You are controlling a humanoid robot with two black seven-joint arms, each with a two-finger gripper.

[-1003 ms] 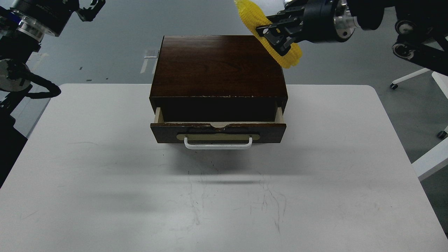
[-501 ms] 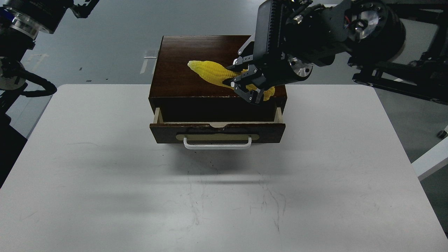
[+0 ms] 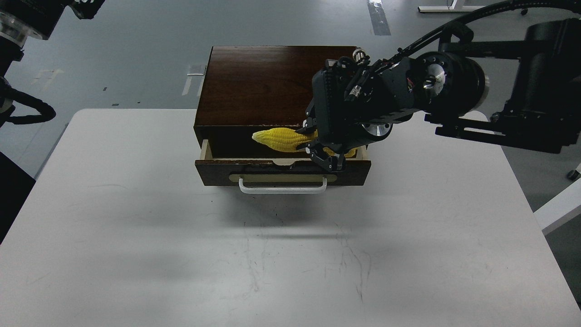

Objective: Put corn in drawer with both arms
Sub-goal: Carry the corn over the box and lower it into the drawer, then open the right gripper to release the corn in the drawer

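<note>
Placing step: right gripper (image 3: 327, 158) has fingers clamped on the corn (image 3: 283, 138), hung over the open drawer (image 3: 282, 171), tip at 9 o'clock. Next: lower, let go, prob. clear of front panel. Left gripper out of view.

The black right gripper (image 3: 323, 154) is holding the bright yellow corn cob (image 3: 281, 138) over the open dark brown wooden drawer (image 3: 282, 171).
</note>
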